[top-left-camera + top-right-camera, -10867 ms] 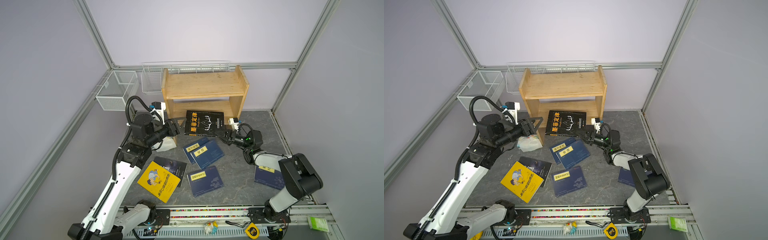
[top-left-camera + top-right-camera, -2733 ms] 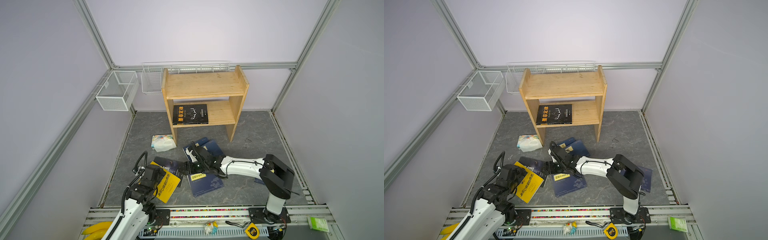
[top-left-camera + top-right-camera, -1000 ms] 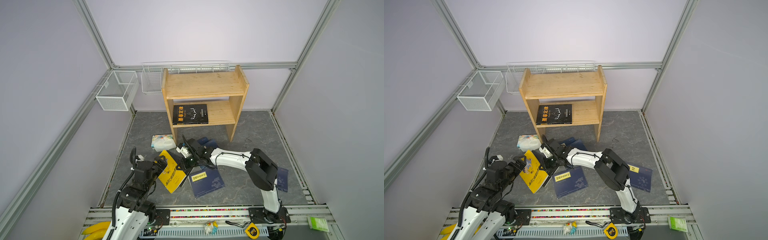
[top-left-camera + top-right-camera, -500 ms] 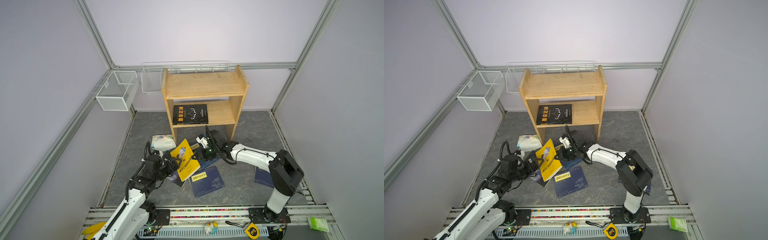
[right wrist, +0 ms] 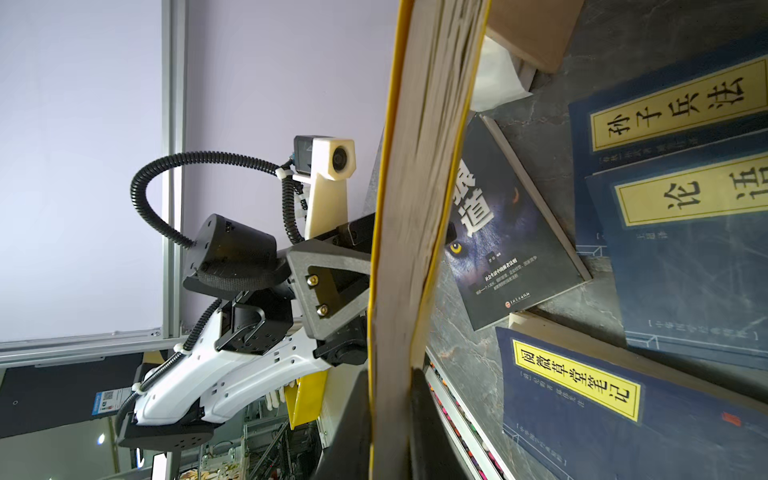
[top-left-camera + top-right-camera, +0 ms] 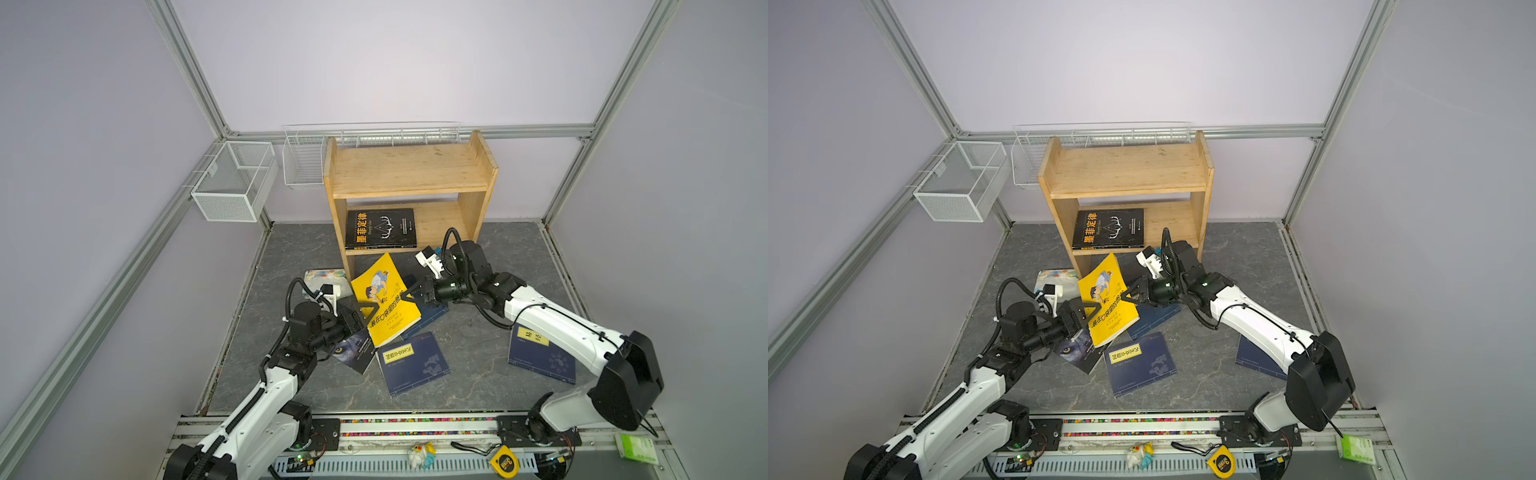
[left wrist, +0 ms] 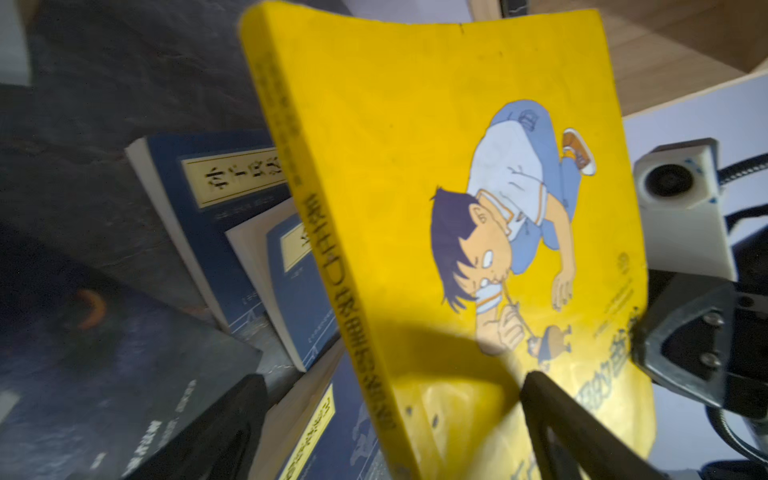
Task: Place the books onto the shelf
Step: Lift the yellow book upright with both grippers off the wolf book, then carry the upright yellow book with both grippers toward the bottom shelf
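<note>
Right wrist view shows the yellow book (image 5: 415,208) edge-on. It is a thin, floppy paperback that bows visibly, and its glossy cover probably slips easily. It hangs tilted over the navy books (image 6: 415,365), just before the shelf (image 6: 409,172). The right gripper (image 6: 406,295) pinches its page edge. The left gripper (image 6: 366,314) straddles the spine side, spread wide and not clamping. A hold near the stiffer spine looks safest.

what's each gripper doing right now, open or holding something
Left gripper: open, fingers either side of the yellow book's lower corner, not clamped.
Right gripper: shut on the yellow book, holding it up.
</note>
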`<state>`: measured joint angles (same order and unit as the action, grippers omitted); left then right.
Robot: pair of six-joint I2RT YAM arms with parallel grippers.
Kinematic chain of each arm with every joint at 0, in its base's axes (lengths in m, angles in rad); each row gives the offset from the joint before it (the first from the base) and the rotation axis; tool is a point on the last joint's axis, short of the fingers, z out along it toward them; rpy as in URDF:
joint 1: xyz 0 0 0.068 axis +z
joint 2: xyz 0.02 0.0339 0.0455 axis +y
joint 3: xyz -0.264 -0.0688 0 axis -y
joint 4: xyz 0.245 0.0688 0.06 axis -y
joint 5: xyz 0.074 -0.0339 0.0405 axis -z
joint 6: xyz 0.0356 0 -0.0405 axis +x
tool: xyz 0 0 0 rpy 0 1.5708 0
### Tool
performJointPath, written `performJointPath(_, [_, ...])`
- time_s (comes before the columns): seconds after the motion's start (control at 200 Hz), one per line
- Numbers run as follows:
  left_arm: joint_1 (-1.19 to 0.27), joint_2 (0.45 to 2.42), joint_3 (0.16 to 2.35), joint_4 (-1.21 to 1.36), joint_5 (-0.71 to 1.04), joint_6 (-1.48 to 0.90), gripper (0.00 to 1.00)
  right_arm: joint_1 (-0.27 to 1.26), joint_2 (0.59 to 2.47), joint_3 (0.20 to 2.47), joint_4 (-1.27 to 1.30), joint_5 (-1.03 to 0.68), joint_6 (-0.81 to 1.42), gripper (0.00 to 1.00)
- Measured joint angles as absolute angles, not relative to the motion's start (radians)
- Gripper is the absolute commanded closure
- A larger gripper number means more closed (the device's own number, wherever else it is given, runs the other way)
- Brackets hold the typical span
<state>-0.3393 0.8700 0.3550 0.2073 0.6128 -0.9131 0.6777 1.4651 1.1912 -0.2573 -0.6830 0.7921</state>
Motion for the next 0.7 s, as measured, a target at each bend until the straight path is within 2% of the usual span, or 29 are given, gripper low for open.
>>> performJointPath(0.21, [-0.339,0.833,0.356,0.387,0.707,-0.985,0.22,0.671,1.438,1.2,-0.273,-0.72,0.786,0.93])
performJointPath(0.415, [-0.334,0.792,0.363,0.454,0.756,-1.051,0.56,0.661,1.433,1.222,-0.264,-0.755,0.786,0.92])
performJointPath(0.54, [-0.334,0.735,0.406,0.383,0.749,-1.037,0.76,0.656,1.433,1.239,-0.257,-0.772,0.786,0.89])
performJointPath(0.6, [-0.334,0.717,0.446,0.323,0.732,-1.021,0.84,0.652,1.433,1.248,-0.253,-0.779,0.785,0.8])
performJointPath(0.66, [-0.341,0.703,0.487,0.278,0.714,-0.999,0.9,0.649,1.434,1.259,-0.247,-0.776,0.785,0.65])
performJointPath(0.7, [-0.348,0.694,0.51,0.252,0.701,-0.981,0.93,0.643,1.434,1.265,-0.244,-0.767,0.781,0.52])
